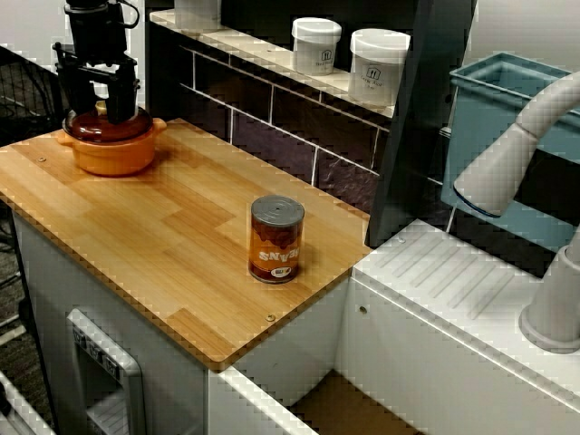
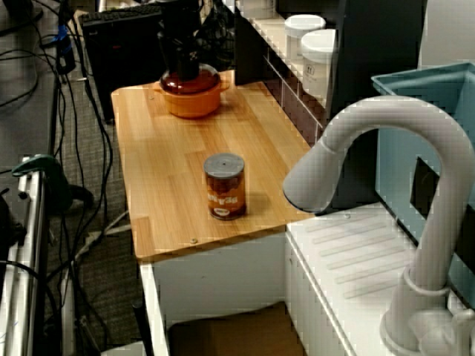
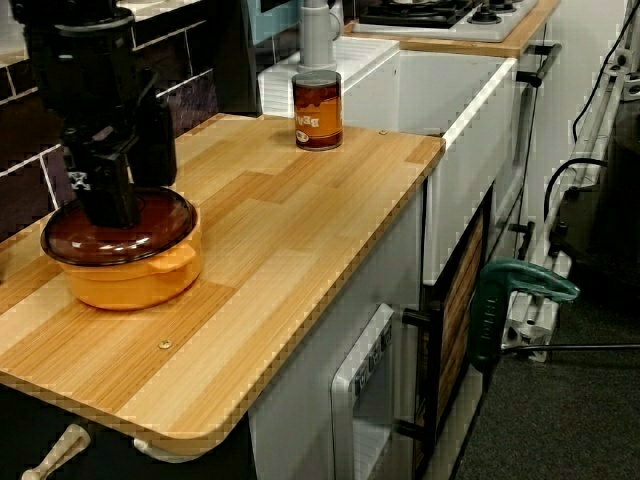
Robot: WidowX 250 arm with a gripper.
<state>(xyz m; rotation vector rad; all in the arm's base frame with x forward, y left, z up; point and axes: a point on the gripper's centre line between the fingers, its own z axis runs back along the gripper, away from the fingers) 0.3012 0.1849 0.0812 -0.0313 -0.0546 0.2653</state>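
Gripper (image 1: 102, 101) straddles the lid knob (image 1: 101, 109) of the upright orange pot (image 1: 109, 156), jaws partly open, clamping indeterminate; pot handles (image 1: 160, 124) lie perpendicular to the tiled wall (image 1: 272, 118).

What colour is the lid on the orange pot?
Dark reddish-brown lid, see-through; clearest in the close side view.

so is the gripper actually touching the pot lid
Cannot tell: in the low side view the gripper overlaps the lid, hiding where they would meet; no gap shows.
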